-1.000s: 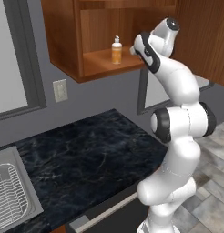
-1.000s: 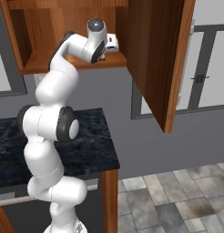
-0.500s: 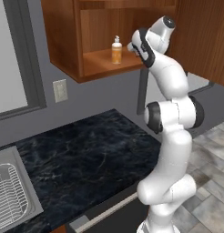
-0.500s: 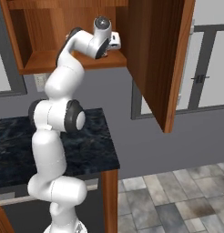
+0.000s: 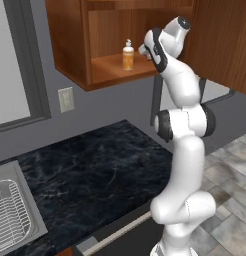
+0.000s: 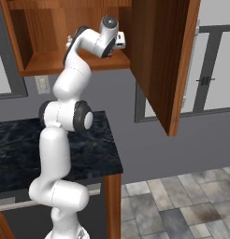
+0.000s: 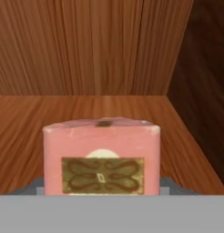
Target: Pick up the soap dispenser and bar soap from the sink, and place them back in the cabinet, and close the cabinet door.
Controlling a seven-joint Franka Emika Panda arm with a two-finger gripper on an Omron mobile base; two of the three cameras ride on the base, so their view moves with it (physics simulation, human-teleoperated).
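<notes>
— Hand (image 5: 143, 50) state? Where's everything?

— Gripping the bar soap (image 7: 101, 157), low over the cabinet (image 5: 70, 55) floor. To its left, the soap dispenser (image 5: 128, 55) already stands inside.

— What's left?

— Release the soap, back out, then swing the cabinet door (image 6: 163, 60) at right shut.

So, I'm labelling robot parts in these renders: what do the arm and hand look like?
The arm is glossy white, built of rounded tube segments, with dark grey to black rings and caps at the joints. It rises from a bulbous white base link. The hand is a small white block on a dark wrist joint. No cables or markings show.
</notes>
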